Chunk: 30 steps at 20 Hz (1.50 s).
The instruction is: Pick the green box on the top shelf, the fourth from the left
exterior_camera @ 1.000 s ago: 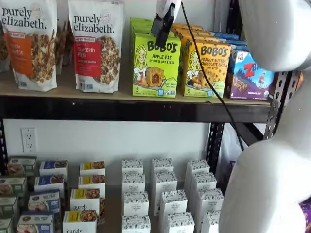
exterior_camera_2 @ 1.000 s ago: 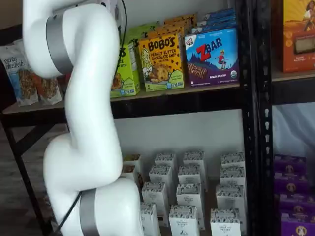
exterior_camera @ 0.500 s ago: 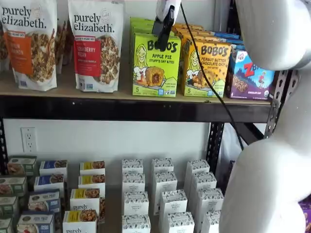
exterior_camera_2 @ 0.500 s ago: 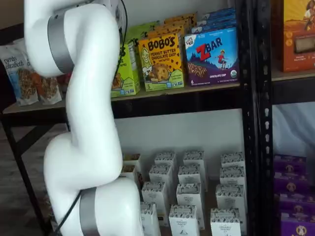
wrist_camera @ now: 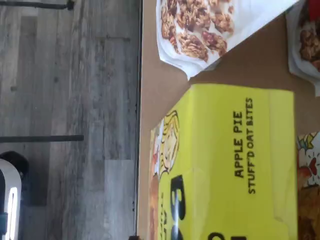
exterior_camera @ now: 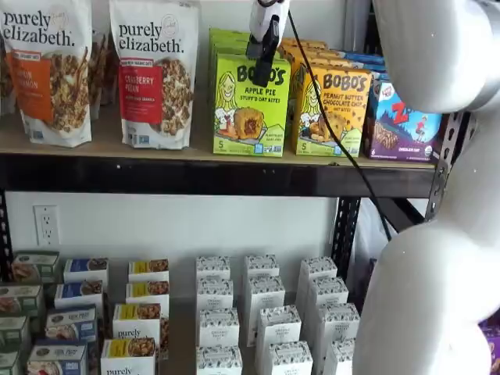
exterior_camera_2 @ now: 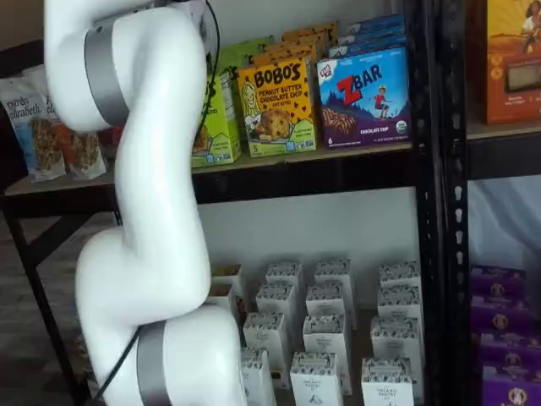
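Gripper shifted slightly right and deeper since earlier frame, now over green box top edge; fingers side-on, spread at widest, nothing held. Green box upright on top shelf, left of orange Bobo's box. Grasp not yet made.

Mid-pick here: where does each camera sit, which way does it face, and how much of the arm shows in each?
Wrist view: rides the wrist above the top shelf, looking down on the green box; turned sideways; fingertips just visible at the bottom edge.
Shelf view: fronts the shelves; the gripper hangs from the top edge before the green box, white arm links at right.
Shelf view: angled from the right; the white arm hides most of the green box; gripper unseen.
Both shelf views share the peanut butter box.
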Motion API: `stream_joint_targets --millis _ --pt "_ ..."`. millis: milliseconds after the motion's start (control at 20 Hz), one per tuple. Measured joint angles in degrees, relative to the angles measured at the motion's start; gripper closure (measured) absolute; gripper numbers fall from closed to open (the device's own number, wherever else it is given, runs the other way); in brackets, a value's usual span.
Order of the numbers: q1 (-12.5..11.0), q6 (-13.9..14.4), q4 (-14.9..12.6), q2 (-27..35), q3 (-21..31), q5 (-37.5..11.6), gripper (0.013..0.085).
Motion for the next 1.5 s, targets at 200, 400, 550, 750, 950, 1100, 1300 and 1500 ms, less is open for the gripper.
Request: stream_joint_targets --millis 200,400,550,750,950,1100,1300,1500 --pt "0.28 0.19 -0.52 0.38 -0.4 0.46 0.013" --pt "0.6 0.33 -1.59 0.62 -0.52 0.9 0.013" --pt "0.84 0.41 -2.5 0.83 -0.56 1.45 0.013" --pt "0.86 0.39 -2.65 1.16 -0.7 2.42 0.013" --pt "0.76 0.29 -2.49 1.11 -0.4 2.76 0.013" --pt "0.62 0.17 -2.21 0.61 0.43 2.11 0.013" --pt "0.34 -0.01 -1.4 0.27 0.91 1.7 0.021" --pt "0.26 -0.06 -1.18 0.19 0.93 1.69 0.033"
